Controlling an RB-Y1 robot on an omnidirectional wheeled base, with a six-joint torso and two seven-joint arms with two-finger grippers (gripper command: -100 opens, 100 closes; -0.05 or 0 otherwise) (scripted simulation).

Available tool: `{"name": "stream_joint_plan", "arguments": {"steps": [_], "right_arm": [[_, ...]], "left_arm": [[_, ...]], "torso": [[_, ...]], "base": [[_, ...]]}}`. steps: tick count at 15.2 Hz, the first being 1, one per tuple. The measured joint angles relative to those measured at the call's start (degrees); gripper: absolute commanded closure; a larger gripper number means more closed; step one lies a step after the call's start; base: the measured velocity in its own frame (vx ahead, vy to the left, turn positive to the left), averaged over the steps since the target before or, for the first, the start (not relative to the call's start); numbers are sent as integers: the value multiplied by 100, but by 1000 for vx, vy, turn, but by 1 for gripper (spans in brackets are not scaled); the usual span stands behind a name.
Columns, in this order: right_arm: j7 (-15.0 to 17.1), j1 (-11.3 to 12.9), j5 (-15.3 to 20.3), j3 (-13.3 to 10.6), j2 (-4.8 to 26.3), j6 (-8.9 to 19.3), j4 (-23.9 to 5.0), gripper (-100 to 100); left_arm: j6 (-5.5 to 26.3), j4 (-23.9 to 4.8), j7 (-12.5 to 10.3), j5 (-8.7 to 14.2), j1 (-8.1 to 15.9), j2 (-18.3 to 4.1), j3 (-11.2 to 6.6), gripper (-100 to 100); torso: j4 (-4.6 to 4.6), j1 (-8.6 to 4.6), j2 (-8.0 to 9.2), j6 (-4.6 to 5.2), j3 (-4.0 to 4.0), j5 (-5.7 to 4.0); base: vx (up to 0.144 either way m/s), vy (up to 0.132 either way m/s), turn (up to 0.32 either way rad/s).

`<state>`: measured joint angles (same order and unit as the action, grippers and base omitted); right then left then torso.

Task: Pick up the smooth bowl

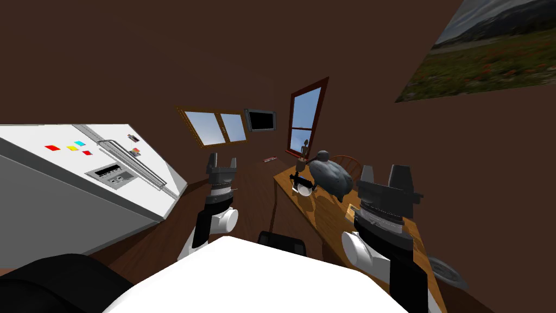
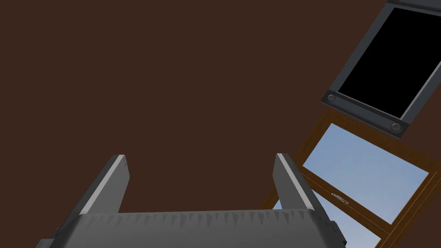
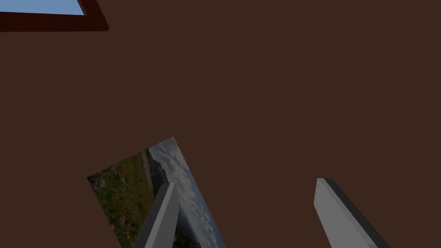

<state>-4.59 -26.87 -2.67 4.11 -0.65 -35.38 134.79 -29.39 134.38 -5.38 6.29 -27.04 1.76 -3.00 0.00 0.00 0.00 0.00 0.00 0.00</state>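
Two grippers are up ahead of me, both spread wide with nothing between their thin, flat, blade-like fingers. The left gripper [image 1: 222, 160] is over dark plank floor [image 1: 250, 187]. The right gripper [image 1: 384, 175] is over the near part of a glossy, orange-brown wooden table [image 1: 326, 217] with visible grain.

The smooth bowl [image 1: 303, 189] sits on that table, beyond the right gripper and off to its left, closer to it than to the left gripper. It is small, white, round and plain-sided. A little dark object [image 1: 296, 178] rests at its rim; I cannot tell what it is. Between the bowl and the right gripper lies a lumpy, mottled dark grey mass [image 1: 332, 178]. Farther out stands a slim brown figurine [image 1: 305, 148], with a round-backed wooden chair [image 1: 350, 161] behind the lump.

Behind and to the right of the right gripper, past the table's edge, is a round grey dish [image 1: 449, 273].

Left of the left gripper stands a flat white refrigerator [image 1: 54, 168] with metal bar handles, small red, yellow and cyan squares, and a grey panel whose markings are too small to read.
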Motion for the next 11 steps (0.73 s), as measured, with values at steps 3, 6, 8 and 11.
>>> {"name": "stream_joint_plan", "arguments": {"steps": [3, 6, 8, 11], "right_arm": [[-30, -2, 92, -47, 296, 34, -82, -100], [-71, 9, 217, -100, 596, 79, -214, -100], [-84, 42, 289, -95, 805, 120, -324, -100], [-167, 89, 535, -205, 1151, 182, -622, -100]], "left_arm": [[0, 0, 0, 0, 0, 1, 1, 0], [0, 0, 0, 0, 0, 1, 1, 0], [0, 0, 0, 0, 0, 1, 1, 0], [0, 0, 0, 0, 0, 1, 1, 0]], "torso": [[2, 20, 8, -1, 4, 4], [1, 25, 4, -1, 2, 6], [0, 22, -2, -2, -1, 5], [-2, 24, -11, -2, -6, 5]], "base": [[-22, 62, 26], [-4, 58, 25], [14, 60, 48], [25, 58, 44]]}}
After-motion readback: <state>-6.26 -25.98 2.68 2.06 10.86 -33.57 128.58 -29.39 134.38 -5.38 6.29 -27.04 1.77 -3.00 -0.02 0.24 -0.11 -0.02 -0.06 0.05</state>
